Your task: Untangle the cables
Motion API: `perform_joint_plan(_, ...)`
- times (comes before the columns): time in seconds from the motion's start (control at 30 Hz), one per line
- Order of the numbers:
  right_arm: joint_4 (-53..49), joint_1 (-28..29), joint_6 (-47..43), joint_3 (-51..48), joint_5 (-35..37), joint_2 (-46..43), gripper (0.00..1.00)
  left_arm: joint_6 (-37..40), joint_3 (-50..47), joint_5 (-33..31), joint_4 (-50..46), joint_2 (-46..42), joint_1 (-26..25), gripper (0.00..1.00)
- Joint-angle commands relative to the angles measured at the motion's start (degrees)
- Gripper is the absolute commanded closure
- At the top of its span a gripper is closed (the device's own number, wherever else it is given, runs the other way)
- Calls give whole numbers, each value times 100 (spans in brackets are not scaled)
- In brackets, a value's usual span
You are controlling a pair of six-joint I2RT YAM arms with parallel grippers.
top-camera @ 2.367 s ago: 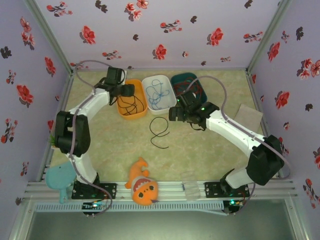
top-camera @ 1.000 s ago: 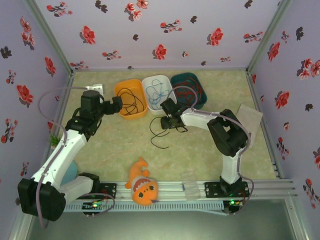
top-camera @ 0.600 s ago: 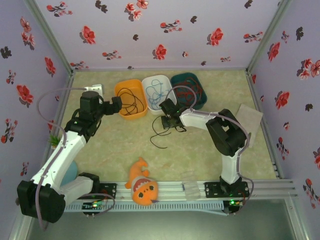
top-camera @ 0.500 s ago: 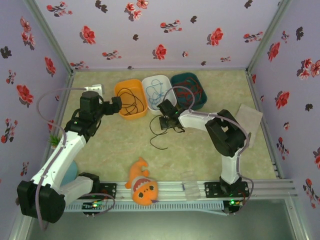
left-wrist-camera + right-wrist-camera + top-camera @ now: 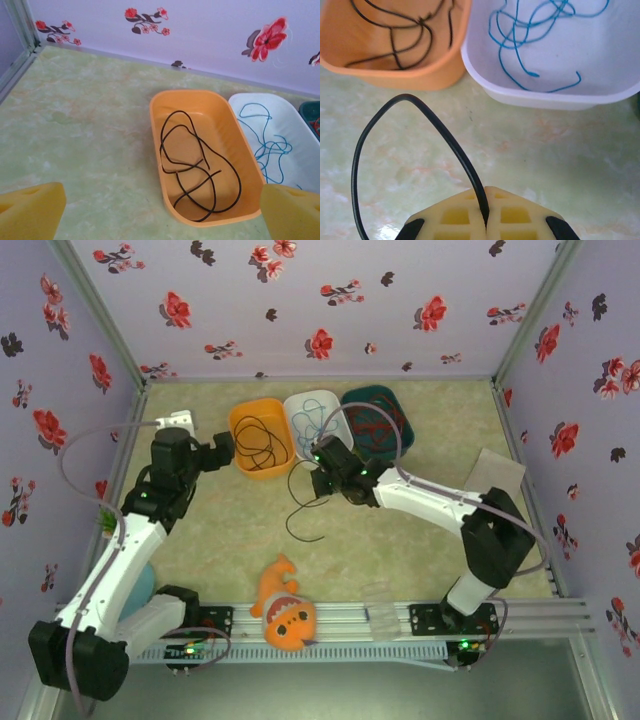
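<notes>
right wrist: right gripper (image 5: 485,206) pinching looped thin black cable (image 5: 405,96); left gripper (image 5: 160,210) spread.

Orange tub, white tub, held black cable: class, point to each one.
orange tub (image 5: 186,93), left wrist view, far rim.
white tub (image 5: 545,100), right wrist view, near wall.
held black cable (image 5: 451,141), right wrist view, right side of loop.

Marbled table (image 5: 230,530), three tubs (image 5: 262,473), plush fish (image 5: 288,615)

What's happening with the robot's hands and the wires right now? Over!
Left jaws open, facing orange tub. Right jaws shut on loose black cable, tail trailing on table. Blue cable in white tub. Plush fish near front, not blocking.
</notes>
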Motion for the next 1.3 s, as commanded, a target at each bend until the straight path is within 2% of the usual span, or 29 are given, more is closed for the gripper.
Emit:
perform_joint_plan(0.0, -184, 38, -99, 378, -43, -194, 100, -157, -100, -189, 16, -194, 55, 0)
perform_joint_plan(0.17, 43, 38, -326, 957, -108, -42, 100, -210, -154, -175, -11, -404, 53, 0)
perform_joint_plan(0.33, 240, 36, -529, 1682, 41, 572, 100, -281, -254, -59, 68, -541, 49, 0)
perform_joint_plan(0.87, 78, -132, -790, 4771, 1208, 3386, 100, -413, -382, 372, 235, -523, 52, 0)
perform_joint_plan(1.27, -179, -507, -589, 6665, 1007, 4769, 100, -547, -524, 663, 410, -325, 54, 0)
